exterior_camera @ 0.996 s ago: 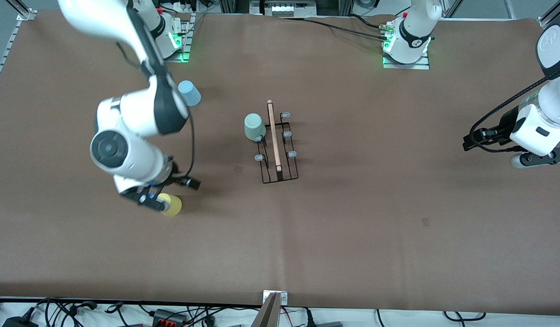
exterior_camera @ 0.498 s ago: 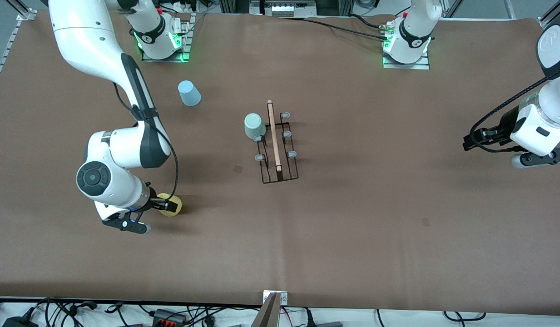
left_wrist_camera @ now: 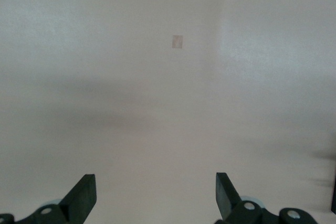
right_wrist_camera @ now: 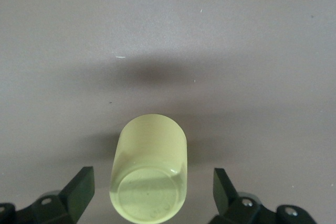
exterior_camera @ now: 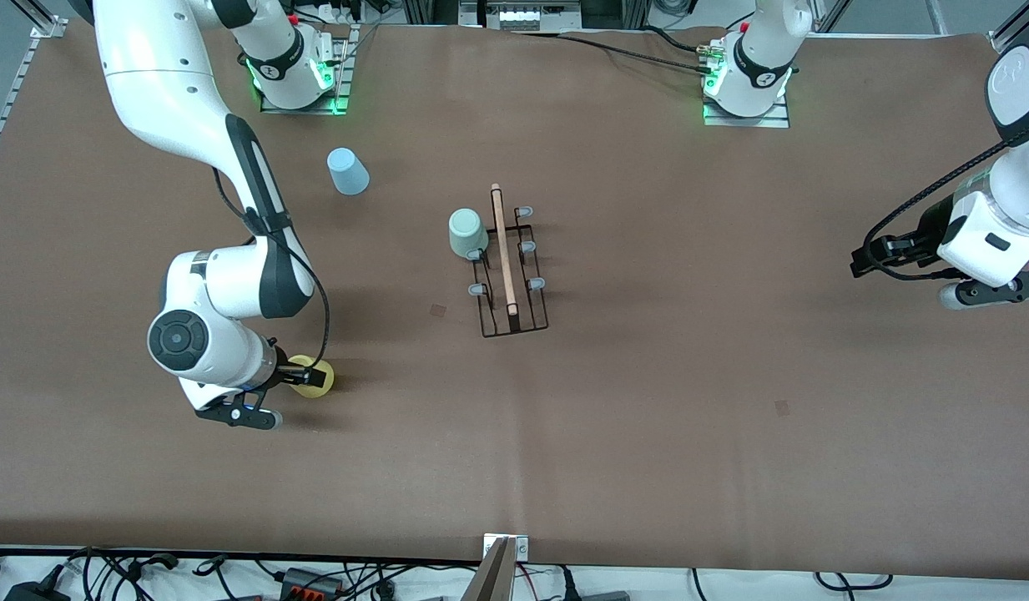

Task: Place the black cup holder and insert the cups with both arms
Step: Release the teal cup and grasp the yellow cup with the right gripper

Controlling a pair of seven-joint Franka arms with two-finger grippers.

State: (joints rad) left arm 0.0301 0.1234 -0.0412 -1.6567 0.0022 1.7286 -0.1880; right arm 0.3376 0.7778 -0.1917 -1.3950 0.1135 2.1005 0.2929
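Observation:
The black cup holder (exterior_camera: 511, 288) stands mid-table with its wooden rod handle on top. A pale green cup (exterior_camera: 465, 233) sits on one of its pegs, on the side toward the right arm. A yellow cup (exterior_camera: 318, 380) stands on the table nearer the front camera, toward the right arm's end. My right gripper (exterior_camera: 245, 415) is open by it. In the right wrist view the yellow cup (right_wrist_camera: 152, 166) lies between the spread fingers of the right gripper (right_wrist_camera: 152, 192), untouched. A light blue cup (exterior_camera: 347, 170) stands near the right arm's base. My left gripper (exterior_camera: 977, 292) waits open and empty.
The left wrist view shows the left gripper (left_wrist_camera: 156, 195) over bare brown table with a small tape mark (left_wrist_camera: 178, 41). Several grey-tipped pegs (exterior_camera: 532, 248) on the holder carry nothing. Cables run along the table's front edge (exterior_camera: 506, 547).
The right arm swung and its wrist turned, so the gripper shifted toward the right arm's end, beside the yellow cup. The cup stayed put. The left arm has not moved.

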